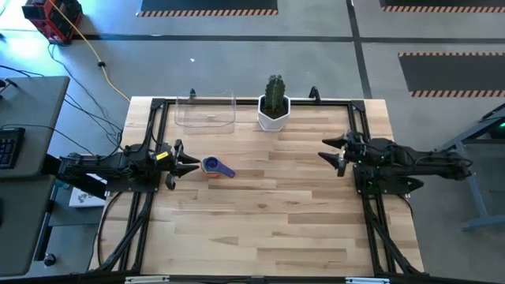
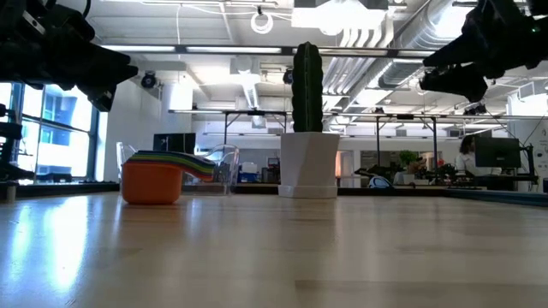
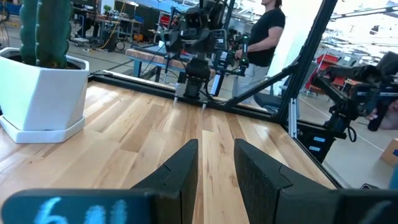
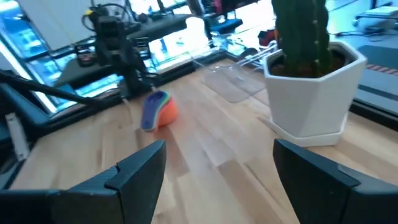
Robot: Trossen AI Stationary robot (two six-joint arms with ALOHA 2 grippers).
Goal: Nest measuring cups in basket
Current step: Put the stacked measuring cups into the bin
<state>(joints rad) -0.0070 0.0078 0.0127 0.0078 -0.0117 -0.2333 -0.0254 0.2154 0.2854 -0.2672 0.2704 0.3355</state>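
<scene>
- Cups [image 1: 215,167], already stacked, lie on the tabletop [image 1: 260,213] at the high view's left centre, handles trailing toward lower right.
- Left hand [image 1: 189,163] sits just left of the cups, apparently clear of them, fingers narrowly parted and empty, pointing right at the stack.
- Basket [image 1: 206,110] stands empty at the upper edge, above the cups, beside the cactus pot [image 1: 274,110].
- Right hand [image 1: 330,150] waits well apart at right, fingers wide, empty.
- Left arm is nearer; judged next: grasp the stack.

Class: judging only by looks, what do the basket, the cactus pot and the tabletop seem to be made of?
Basket: probably clear, glossy plastic; the table shows through its walls.
Cactus pot: smooth white, faceted, with a slight sheen; ceramic or plastic, cannot tell which.
Tabletop: pale wood planks with visible grain and joints, lightly reflective finish.
</scene>
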